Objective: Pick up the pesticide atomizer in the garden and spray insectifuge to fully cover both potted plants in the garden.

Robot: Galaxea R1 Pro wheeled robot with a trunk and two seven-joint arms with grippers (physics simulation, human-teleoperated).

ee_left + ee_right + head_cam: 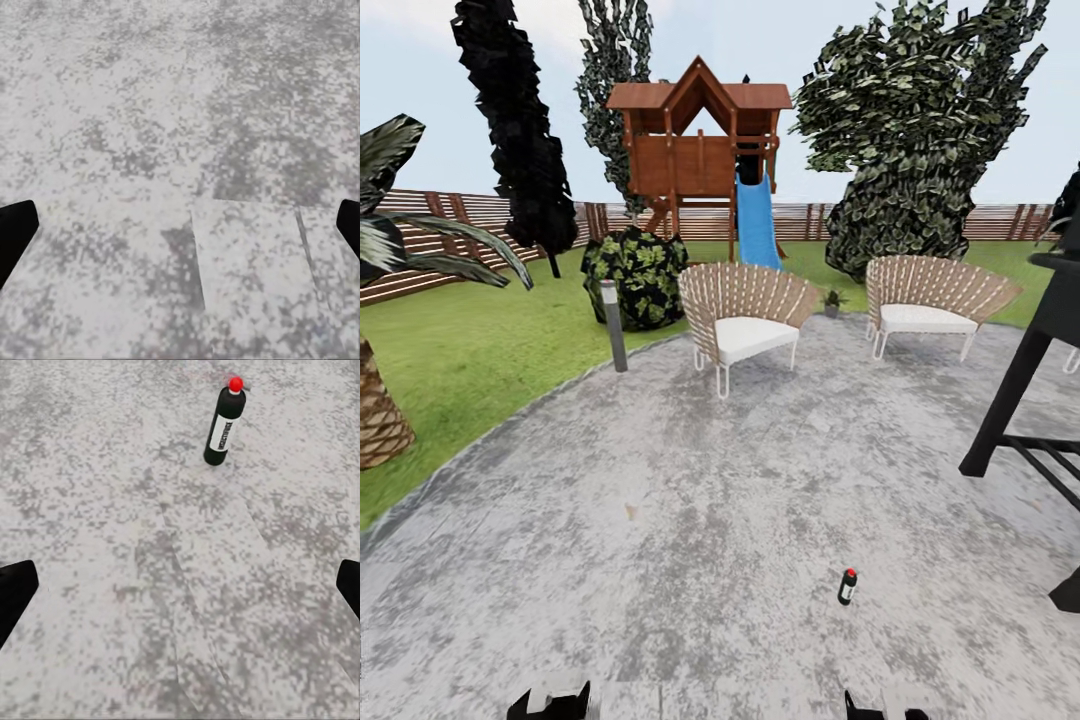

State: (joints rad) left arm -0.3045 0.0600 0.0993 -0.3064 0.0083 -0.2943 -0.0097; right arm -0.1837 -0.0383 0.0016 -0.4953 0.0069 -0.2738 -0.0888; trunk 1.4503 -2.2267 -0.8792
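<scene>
Both sets of jaws spread wide, empty, low over paving | pesticide atomizer (pixel 225 424) upright on patio (pixel 660 520), just ahead of right gripper (pixel 180 585), left gripper (pixel 180 225) apart | not yet grasped, spraying all left | possibly one potted plant (pixel 832 300) between chairs (pixel 745 315); lawn (pixel 470 350), fence, play tower (pixel 700 150) beyond

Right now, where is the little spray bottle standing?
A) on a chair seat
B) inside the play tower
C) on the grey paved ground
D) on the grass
C. The spray bottle stands upright on the grey paving, nearer the robot than both chairs and off the grass.
</scene>
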